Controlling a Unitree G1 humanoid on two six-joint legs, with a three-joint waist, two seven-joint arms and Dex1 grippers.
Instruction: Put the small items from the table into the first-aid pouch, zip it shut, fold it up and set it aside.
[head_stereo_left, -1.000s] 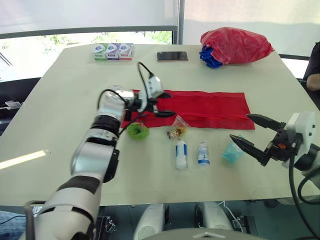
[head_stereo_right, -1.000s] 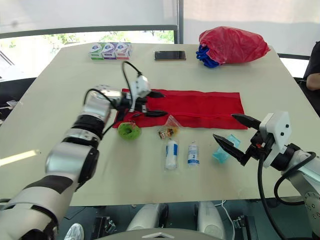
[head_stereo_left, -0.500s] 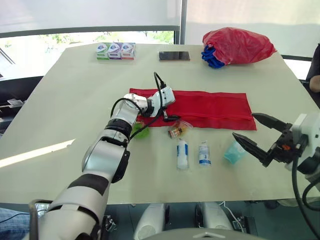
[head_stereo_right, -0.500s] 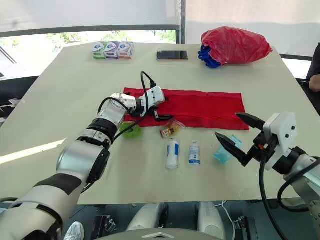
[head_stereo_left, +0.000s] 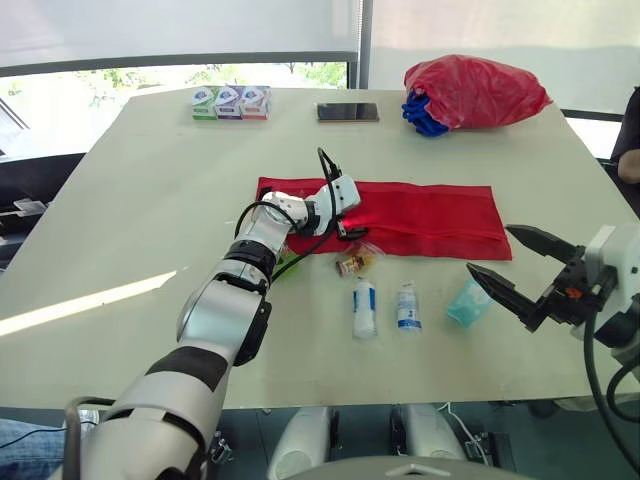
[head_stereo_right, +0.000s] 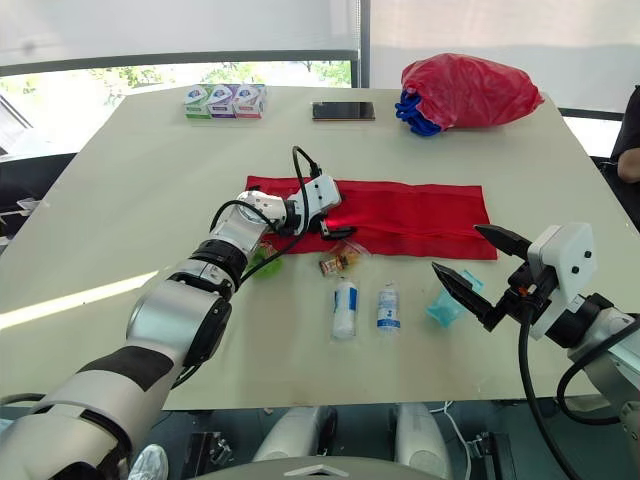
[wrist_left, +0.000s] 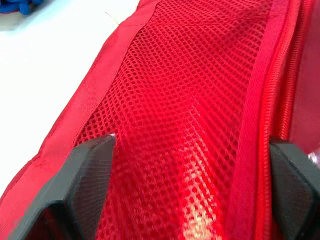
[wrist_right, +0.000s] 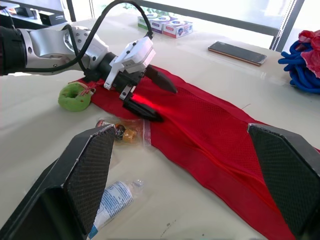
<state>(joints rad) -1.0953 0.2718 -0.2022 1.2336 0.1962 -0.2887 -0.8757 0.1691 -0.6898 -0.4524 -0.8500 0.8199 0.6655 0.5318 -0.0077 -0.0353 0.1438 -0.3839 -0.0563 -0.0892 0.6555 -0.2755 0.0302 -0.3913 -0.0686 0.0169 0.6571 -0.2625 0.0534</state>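
Currently the left gripper (wrist_right: 167, 105) has its fingers spread wide: one finger (wrist_right: 161, 80) is raised above the red pouch (head_stereo_left: 420, 215), the other (wrist_right: 142, 107) sits low over the fabric by the pouch's near edge. Whether it touches the fabric can't be told. In the left wrist view the two fingers flank the pouch's mesh panel, with the zipper line running alongside. The pouch lies flat and unfolded across the middle of the table (head_stereo_left: 150, 200), and the left gripper is over its left end. The right gripper (head_stereo_left: 490, 250) is also spread open, hovering above the table's near right part, clear of the pouch. The teal packet (head_stereo_left: 464, 300) is just beside its lower fingertip. The small items are all on the table, outside the pouch on its near side. The green ring (wrist_right: 74, 96) is by the pouch's near left corner, close to the left arm. The clear bag (head_stereo_left: 355, 262) of small bits is right at the pouch's near edge, near the left gripper. Two white tubes (head_stereo_left: 363, 308) lie side by side nearer the robot, and the teal packet is to their right. At the far edge are three small boxes (head_stereo_left: 230, 102) in a row, a phone (head_stereo_left: 348, 112) and a red plastic bag (head_stereo_left: 475, 90) with a blue bundle (head_stereo_left: 420, 112) against it. A person's arm (head_stereo_left: 630, 150) shows at the right edge.
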